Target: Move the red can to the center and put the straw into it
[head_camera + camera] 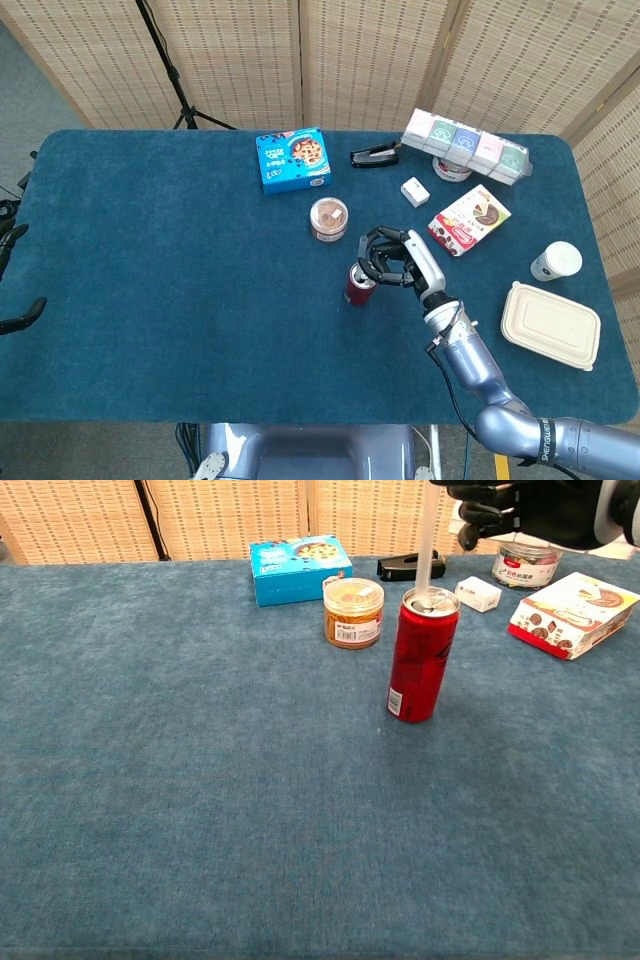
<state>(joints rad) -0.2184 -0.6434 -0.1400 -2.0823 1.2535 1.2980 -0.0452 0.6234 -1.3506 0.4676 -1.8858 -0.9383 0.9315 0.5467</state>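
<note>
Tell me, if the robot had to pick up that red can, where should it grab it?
Probably around the middle of the red can, from the side. It stands upright, its round wall is bare, and the straw rising from its top blocks a grip from above.

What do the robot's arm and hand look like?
The right arm is a shiny blue-grey metal tube with a thin black cable running along it and a dark band with tiny writing near the bottom. The right hand has black fingers and a white back. On the left, only small black bits show at the picture's edge.
</note>
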